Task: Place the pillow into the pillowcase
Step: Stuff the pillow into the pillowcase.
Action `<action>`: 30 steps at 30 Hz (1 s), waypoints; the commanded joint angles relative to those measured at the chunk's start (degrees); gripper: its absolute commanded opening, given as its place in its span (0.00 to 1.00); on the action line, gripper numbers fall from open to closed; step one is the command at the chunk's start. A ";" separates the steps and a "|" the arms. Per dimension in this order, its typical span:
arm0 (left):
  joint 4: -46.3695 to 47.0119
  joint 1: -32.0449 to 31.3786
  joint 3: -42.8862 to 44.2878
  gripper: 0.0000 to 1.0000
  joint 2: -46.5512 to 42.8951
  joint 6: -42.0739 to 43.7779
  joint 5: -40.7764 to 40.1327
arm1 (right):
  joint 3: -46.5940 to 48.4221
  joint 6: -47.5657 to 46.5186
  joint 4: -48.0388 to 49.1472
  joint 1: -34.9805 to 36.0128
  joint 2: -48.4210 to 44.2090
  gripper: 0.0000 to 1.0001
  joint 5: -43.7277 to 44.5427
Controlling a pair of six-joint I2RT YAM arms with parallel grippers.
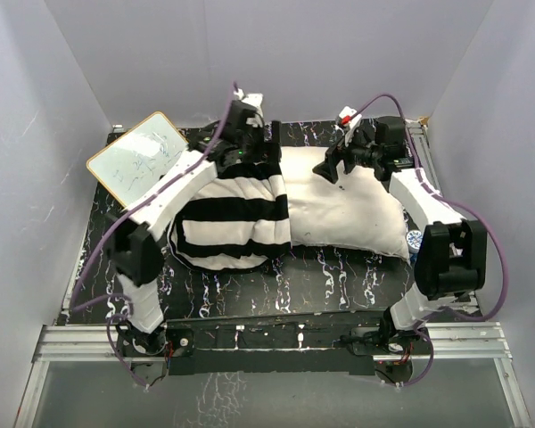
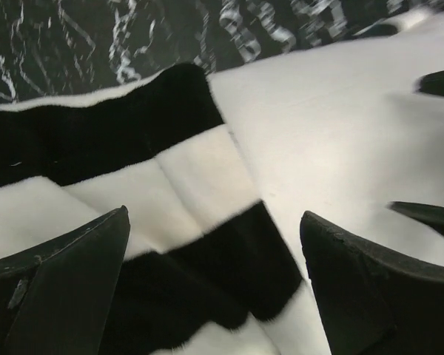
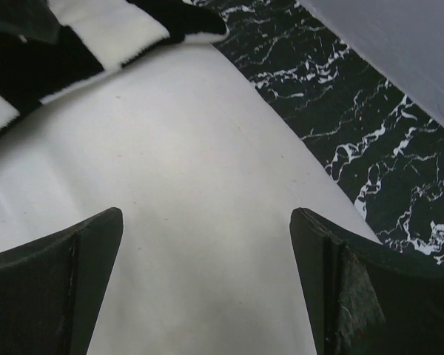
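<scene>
Black marbled surface (image 1: 339, 276) carries the white pillow (image 1: 352, 214), its left half inside the striped pillowcase (image 1: 232, 218). Both gape wide, empty: left tool (image 2: 213, 214) above the case's hem, right tool (image 3: 207, 211) above bare pillow. Best pinch hem fabric only, then draw it rightward evenly.

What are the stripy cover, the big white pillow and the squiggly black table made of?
The pillowcase looks like fuzzy cloth, maybe fleece: its stripe edges are fluffy. The pillow looks like smooth matte cloth, probably cotton, plump with stuffing. The table looks hard, with a marble pattern; stone or print, I cannot tell.
</scene>
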 commanded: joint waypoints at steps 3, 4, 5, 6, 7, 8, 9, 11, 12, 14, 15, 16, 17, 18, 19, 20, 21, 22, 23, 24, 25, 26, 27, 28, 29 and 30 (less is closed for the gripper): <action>-15.47 -3.66 12.62 0.94 9.93 6.49 -11.08 | 0.08 -0.09 2.31 -0.05 2.50 1.00 5.64; -16.14 -3.82 12.85 0.92 10.84 6.95 -11.63 | -0.44 -0.14 2.50 -0.03 2.67 1.00 5.65; -16.59 -3.95 12.88 0.88 11.35 7.22 -12.20 | -0.85 -0.19 2.64 -0.04 2.79 1.00 5.67; -16.91 -3.99 12.72 0.82 11.68 7.37 -12.56 | -1.10 -0.27 2.67 0.10 3.03 1.00 5.60; -17.04 -3.97 12.56 0.74 11.80 7.55 -12.76 | -1.27 -0.47 2.48 0.31 3.41 0.99 5.69; -17.06 -3.99 12.39 0.67 11.85 7.57 -12.80 | -1.24 -1.00 2.11 0.71 3.79 0.99 6.05; -17.02 -3.97 12.46 0.59 11.63 7.50 -12.45 | -1.16 -1.76 1.73 1.25 4.28 0.99 6.81; -16.42 -3.97 12.56 0.41 10.77 7.06 -11.19 | -0.93 -3.53 0.96 2.54 5.26 0.99 9.21; -15.96 -3.97 12.68 0.31 10.21 6.85 -10.51 | -0.82 -4.38 0.70 3.27 5.93 0.99 10.54; -14.99 -3.96 12.91 0.16 8.83 6.25 -8.69 | -0.71 -6.40 0.36 4.66 7.03 0.95 12.90; -14.16 -3.97 12.86 0.09 8.09 6.03 -7.32 | -0.59 -6.93 0.12 5.31 7.64 0.92 13.66; -13.30 -3.97 12.87 0.02 7.20 5.74 -5.69 | -0.35 -7.40 -0.31 5.81 8.30 0.87 13.96; -12.04 -3.97 12.68 0.00 6.60 5.40 -3.45 | 0.09 -7.70 -0.84 6.36 8.51 0.81 14.02; -10.47 -3.96 12.41 0.00 5.86 4.85 -1.10 | 0.66 -7.73 -1.67 7.03 10.75 0.73 13.83; -8.46 -3.95 11.95 0.00 5.25 3.93 1.98 | 1.46 -7.72 -2.62 7.67 11.72 0.63 13.47; -5.98 -3.98 11.56 0.00 4.74 2.91 5.57 | 2.59 -7.58 -3.89 8.49 12.57 0.50 12.78; -3.12 -3.97 11.03 0.00 4.38 1.37 9.57 | 3.95 -6.86 -4.90 9.56 13.31 0.34 12.14; 0.52 -3.97 10.55 0.00 4.09 -0.48 13.64 | 5.37 -5.51 -5.57 10.15 13.78 0.16 11.15; 4.67 -3.97 10.30 0.00 3.99 -2.92 17.47 | 6.95 -3.75 -5.70 10.42 14.08 0.09 9.31; 8.33 -3.97 10.57 0.00 4.32 -5.11 22.25 | 8.52 -1.29 -5.28 10.48 14.04 0.08 6.84; 11.91 -3.97 11.56 0.00 5.07 -7.73 24.99 | 10.51 1.21 -4.31 10.39 13.88 0.08 4.67; 14.38 -3.97 13.53 0.00 6.08 -9.64 26.82 | 12.91 3.85 -3.17 10.30 13.39 0.08 3.17; 16.03 -3.97 16.50 0.00 7.48 -11.02 28.36 | 15.66 6.73 -1.48 9.95 12.80 0.08 1.98; 17.28 -3.97 19.53 0.00 8.77 -12.29 29.23 | 18.17 9.88 0.93 9.31 11.97 0.08 0.60; 18.25 -3.97 23.11 0.00 10.08 -13.26 29.78 | 20.83 13.57 3.72 8.46 11.09 0.08 -0.86; 19.26 -3.97 26.27 0.00 11.22 -13.82 30.23 | 22.98 16.99 7.13 7.67 10.10 0.08 -2.36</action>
